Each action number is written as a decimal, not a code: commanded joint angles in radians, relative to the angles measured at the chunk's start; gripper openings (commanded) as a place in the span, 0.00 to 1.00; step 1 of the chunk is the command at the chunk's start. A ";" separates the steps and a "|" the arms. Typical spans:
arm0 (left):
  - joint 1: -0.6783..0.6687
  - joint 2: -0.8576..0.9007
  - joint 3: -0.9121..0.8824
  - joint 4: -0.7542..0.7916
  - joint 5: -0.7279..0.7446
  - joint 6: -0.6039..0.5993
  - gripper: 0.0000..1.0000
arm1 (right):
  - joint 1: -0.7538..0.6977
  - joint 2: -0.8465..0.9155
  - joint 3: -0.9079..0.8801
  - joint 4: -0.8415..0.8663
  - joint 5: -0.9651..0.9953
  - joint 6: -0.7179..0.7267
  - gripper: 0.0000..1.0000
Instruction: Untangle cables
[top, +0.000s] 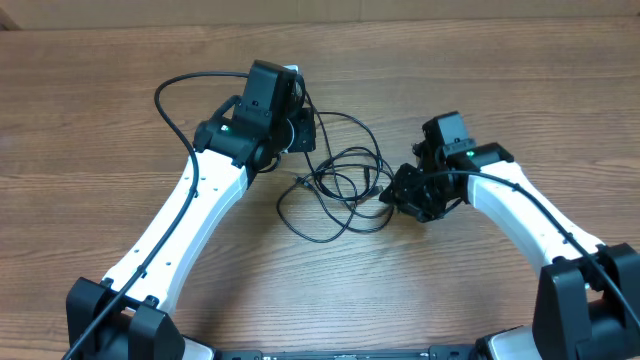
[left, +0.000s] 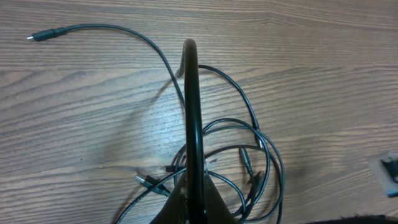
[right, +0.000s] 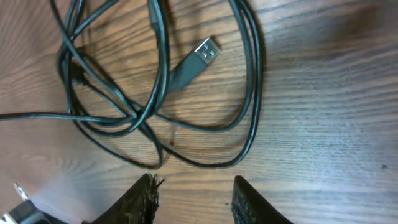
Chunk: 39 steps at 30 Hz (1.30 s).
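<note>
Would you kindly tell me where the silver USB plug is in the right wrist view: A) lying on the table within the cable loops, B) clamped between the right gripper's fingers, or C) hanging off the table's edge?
A: the silver USB plug lies on the table, ringed by the cables, apart from the right gripper, whose fingers stand open and empty.

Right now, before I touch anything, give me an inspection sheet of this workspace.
Surface: wooden table, brown grain.
Job's things: thin cables in one loose tangle between the arms; USB plug lying inside the loops; small plug trailing free.
Clutter: nothing seen.
Grippers: left gripper shut over the tangle, grip on a cord unclear; right gripper open, empty, beside the loops.
Cables: arm cables routed along both arms.
Surroundings: nothing seen.
</note>
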<state>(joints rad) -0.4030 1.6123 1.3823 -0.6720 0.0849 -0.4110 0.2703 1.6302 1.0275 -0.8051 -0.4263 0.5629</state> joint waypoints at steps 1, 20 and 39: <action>0.010 -0.023 0.023 0.019 0.046 0.032 0.04 | 0.006 0.003 -0.026 0.052 -0.012 0.044 0.38; 0.012 -0.024 0.330 -0.085 0.321 0.076 0.04 | 0.184 0.003 -0.050 0.334 0.078 0.039 0.39; 0.081 -0.119 0.351 -0.087 0.432 0.060 0.04 | 0.186 0.003 -0.052 0.211 0.453 0.100 0.34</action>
<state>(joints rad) -0.3477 1.5589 1.6905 -0.7643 0.4755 -0.3592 0.4541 1.6302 0.9863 -0.5884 -0.0891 0.6544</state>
